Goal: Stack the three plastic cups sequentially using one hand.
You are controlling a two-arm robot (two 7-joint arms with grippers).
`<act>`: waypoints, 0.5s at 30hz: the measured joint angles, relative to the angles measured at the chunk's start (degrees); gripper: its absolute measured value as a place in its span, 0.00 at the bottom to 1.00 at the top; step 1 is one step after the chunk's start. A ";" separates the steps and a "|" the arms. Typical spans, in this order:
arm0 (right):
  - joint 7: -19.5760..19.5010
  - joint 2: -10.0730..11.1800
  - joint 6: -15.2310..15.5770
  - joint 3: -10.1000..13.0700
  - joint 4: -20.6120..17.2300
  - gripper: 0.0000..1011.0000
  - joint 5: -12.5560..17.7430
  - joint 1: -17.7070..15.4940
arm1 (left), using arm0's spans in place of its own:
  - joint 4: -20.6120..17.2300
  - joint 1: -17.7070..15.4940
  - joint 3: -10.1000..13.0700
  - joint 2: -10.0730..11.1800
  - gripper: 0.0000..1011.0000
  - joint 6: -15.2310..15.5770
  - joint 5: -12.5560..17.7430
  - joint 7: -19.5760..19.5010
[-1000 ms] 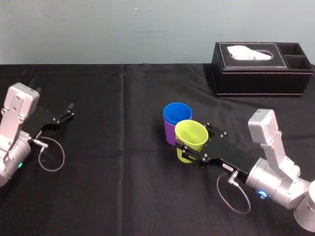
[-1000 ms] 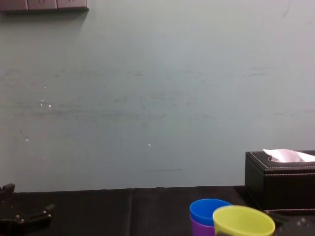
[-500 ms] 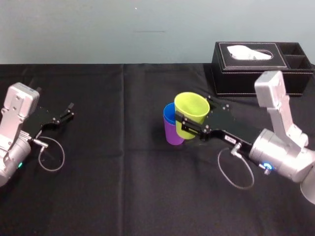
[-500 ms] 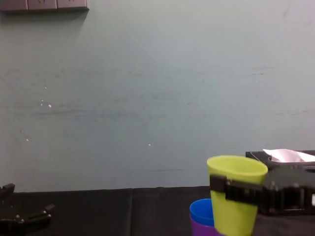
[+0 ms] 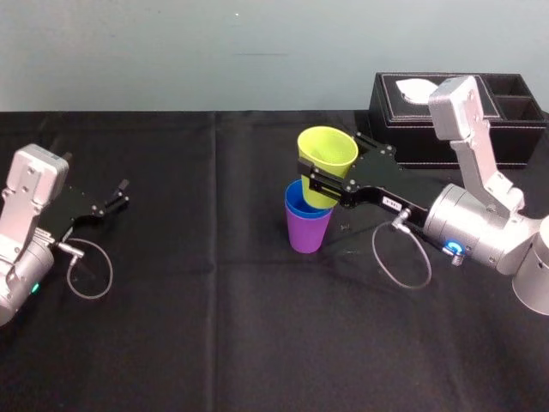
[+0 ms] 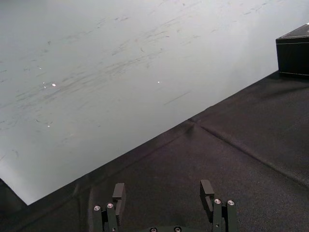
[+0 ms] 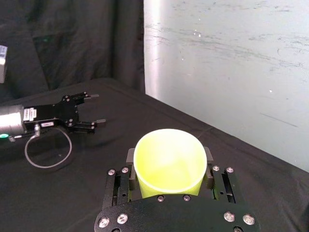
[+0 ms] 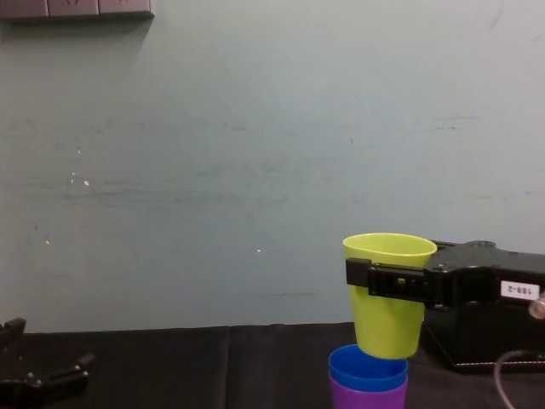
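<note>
Fingers (image 7: 208,155): right gripper (image 5: 321,182) clamps yellow-green cup (image 5: 327,157) — over blue cup (image 5: 298,207) | left gripper (image 5: 119,194) wide, far-left

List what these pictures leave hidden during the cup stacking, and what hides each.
Head view: walls and base of the blue cup, sunk inside the purple cup.
Right wrist view: base of the yellow-green cup, behind the black body of the right gripper.
Chest view: the purple cup's base, cut by the bottom edge; the parked left gripper, partly cut by the lower left edge.

Yellow-green cup (image 5: 326,163) held over blue cup (image 5: 302,208) nested in purple cup (image 5: 307,233).
</note>
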 joint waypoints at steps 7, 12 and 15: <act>-0.12 -1.75 -0.72 -1.39 4.11 0.73 -0.43 2.87 | 0.00 0.00 0.00 0.00 1.00 0.00 0.00 0.00; -0.03 -2.62 -1.22 -2.21 6.31 0.73 -0.93 4.22 | 0.00 0.00 0.00 0.00 1.00 0.00 0.00 0.00; 0.18 -2.97 -1.49 -2.61 7.32 0.73 -1.26 4.76 | 0.00 0.00 0.00 0.00 1.00 0.00 0.00 0.00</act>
